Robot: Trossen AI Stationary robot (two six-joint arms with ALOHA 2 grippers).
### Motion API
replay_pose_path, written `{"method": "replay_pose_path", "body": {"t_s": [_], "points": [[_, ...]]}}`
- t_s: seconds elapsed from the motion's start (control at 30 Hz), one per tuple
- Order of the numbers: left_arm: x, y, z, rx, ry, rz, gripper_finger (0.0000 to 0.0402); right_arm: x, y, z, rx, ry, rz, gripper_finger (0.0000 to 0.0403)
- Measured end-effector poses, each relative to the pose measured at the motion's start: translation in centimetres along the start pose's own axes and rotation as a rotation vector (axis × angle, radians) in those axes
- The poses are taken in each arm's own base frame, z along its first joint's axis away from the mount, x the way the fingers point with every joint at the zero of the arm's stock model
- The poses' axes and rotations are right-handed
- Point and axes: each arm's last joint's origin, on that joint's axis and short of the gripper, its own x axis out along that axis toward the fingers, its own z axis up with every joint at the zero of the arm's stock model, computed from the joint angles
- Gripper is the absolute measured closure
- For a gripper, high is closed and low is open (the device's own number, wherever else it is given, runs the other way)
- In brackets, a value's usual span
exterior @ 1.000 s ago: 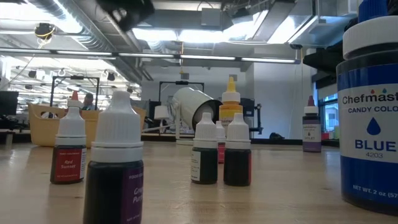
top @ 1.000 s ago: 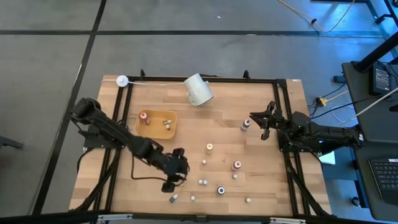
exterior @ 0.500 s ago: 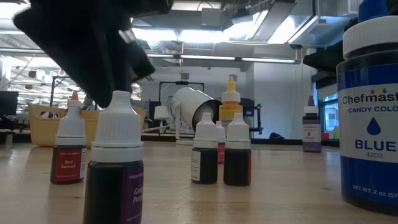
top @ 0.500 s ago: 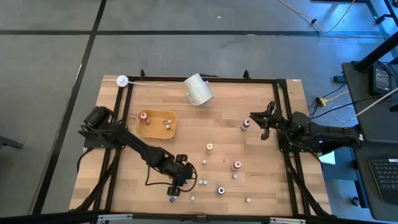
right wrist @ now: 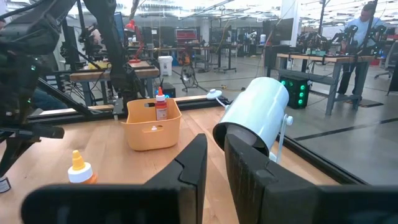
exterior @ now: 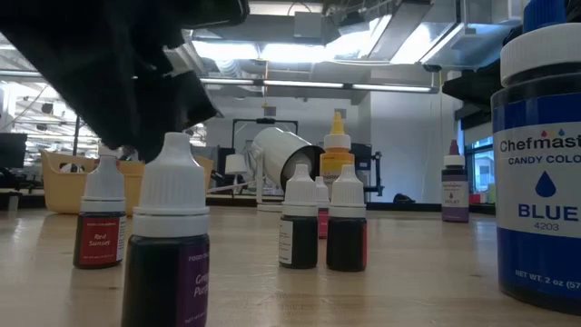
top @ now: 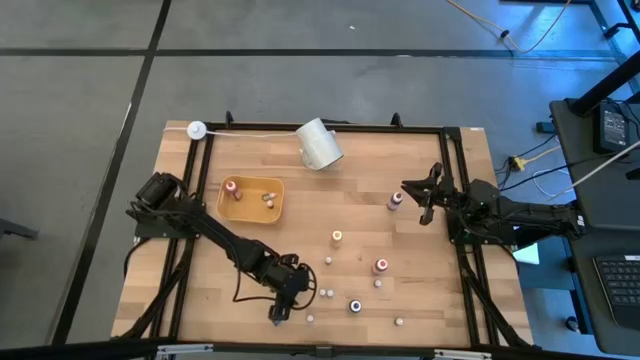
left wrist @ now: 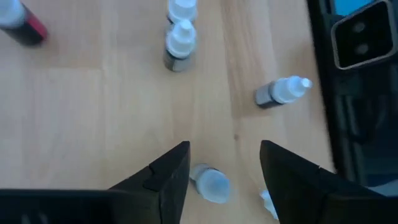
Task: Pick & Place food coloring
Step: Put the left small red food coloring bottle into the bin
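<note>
Several small food coloring bottles stand on the wooden table [top: 440, 300]. My left gripper [top: 283, 305] is low over the near middle of the table and open. In the left wrist view its fingers [left wrist: 171, 177] stand on either side of an upright white-capped bottle [left wrist: 210, 185], and I see no touch. A second bottle [left wrist: 268, 202] peeks out by the other finger. Another bottle [left wrist: 281, 92] stands upright farther on, and two more [left wrist: 180, 40] stand upright beyond. My right gripper [top: 424, 196] waits shut at the table's right side.
A yellow-orange tray [top: 250, 182] at the left centre holds three bottles. A white cup [top: 319, 144] lies on its side at the far edge. More bottles [top: 381, 265] are scattered across the centre and near right. A black frame rail [left wrist: 354, 124] runs along the near edge.
My left gripper has come down and moved toward the table's near edge. It now stands low over the bottles there. In the low view it has dropped from the top of the picture to just above the white caps. No bottle has moved.
</note>
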Motion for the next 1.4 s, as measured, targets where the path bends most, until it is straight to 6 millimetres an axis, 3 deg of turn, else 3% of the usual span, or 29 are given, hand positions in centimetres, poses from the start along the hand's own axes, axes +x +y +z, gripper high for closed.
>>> {"method": "replay_pose_path", "body": {"t_s": [0.57, 1.2, 1.4], "points": [[0.0, -0.4, -1.4, 0.129, 0.055, 0.114, 0.024, 0.0, 0.0, 0.0, 0.0, 0.0, 0.0, 0.0341], [0.9, -0.8, -1.6, 0.222, 0.039, 0.118, 0.0341, 0.0, 0.0, 0.0, -0.002, 0.001, 0.0, 0.0341], [0.6, -0.8, -1.6, 0.208, 0.038, 0.118, 0.0346, 0.0, 0.0, 0.0, -0.002, 0.0, 0.0, 0.0341]]}}
